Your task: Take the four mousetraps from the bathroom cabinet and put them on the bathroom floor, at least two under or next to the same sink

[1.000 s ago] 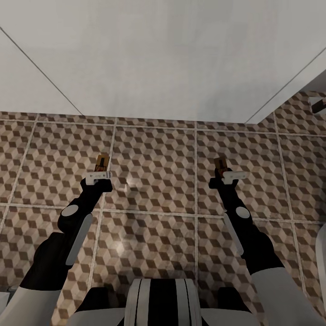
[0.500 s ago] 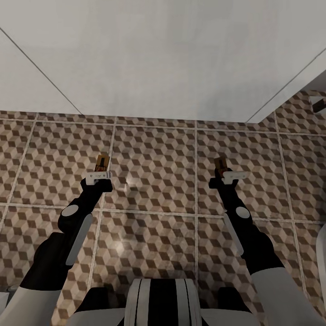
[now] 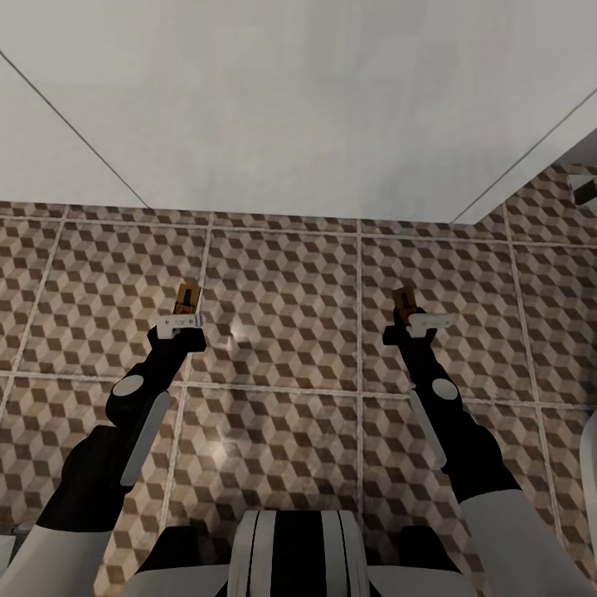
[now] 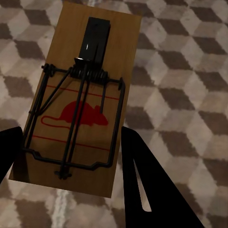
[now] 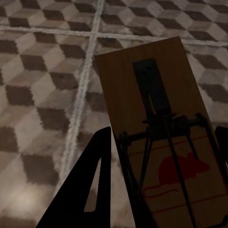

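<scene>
The bathroom floor (image 3: 282, 307) is laid with large square tiles printed in a brown-and-beige cube pattern, divided by light grout lines. At its far edge it meets a plain white wall (image 3: 298, 108). A soft glare sits on the tiles near the robot.

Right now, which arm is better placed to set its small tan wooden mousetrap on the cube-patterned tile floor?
Neither clearly: the left gripper and right gripper each hold a mousetrap at similar height above the floor.

A tiled room, likely a bathroom: cube-patterned floor tiles (image 3: 282, 282) meeting a plain white wall (image 3: 290, 108)
</scene>
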Robot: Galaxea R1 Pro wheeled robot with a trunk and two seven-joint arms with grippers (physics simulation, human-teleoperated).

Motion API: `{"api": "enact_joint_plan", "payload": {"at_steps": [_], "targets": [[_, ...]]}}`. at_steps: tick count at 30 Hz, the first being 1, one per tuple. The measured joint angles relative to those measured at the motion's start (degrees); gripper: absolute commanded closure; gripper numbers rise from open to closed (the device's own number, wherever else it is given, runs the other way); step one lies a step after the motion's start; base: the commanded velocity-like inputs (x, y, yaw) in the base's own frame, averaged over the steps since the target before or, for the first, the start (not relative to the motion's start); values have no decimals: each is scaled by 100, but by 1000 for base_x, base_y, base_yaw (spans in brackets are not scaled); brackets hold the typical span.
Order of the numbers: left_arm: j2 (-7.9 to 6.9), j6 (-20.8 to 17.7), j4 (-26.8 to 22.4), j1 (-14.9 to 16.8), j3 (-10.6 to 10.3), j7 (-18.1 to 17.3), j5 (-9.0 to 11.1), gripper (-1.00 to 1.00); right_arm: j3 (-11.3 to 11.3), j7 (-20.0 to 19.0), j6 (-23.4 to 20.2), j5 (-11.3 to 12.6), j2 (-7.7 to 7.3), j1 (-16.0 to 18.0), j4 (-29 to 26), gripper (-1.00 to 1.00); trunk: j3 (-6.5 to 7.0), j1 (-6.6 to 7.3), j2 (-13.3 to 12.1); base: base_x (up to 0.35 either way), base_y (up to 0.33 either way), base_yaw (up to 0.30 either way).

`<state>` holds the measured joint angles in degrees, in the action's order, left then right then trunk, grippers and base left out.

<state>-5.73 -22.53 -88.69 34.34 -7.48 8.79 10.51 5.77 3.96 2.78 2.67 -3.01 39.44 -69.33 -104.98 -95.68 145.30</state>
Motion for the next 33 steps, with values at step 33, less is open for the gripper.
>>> {"api": "enact_joint_plan", "payload": {"at_steps": [33], "targets": [[112, 10, 0, 0, 17, 0, -6, 100, -35, 5, -40, -85, -184, 10, -432, 100, 0, -85, 44, 0, 0, 0]]}}
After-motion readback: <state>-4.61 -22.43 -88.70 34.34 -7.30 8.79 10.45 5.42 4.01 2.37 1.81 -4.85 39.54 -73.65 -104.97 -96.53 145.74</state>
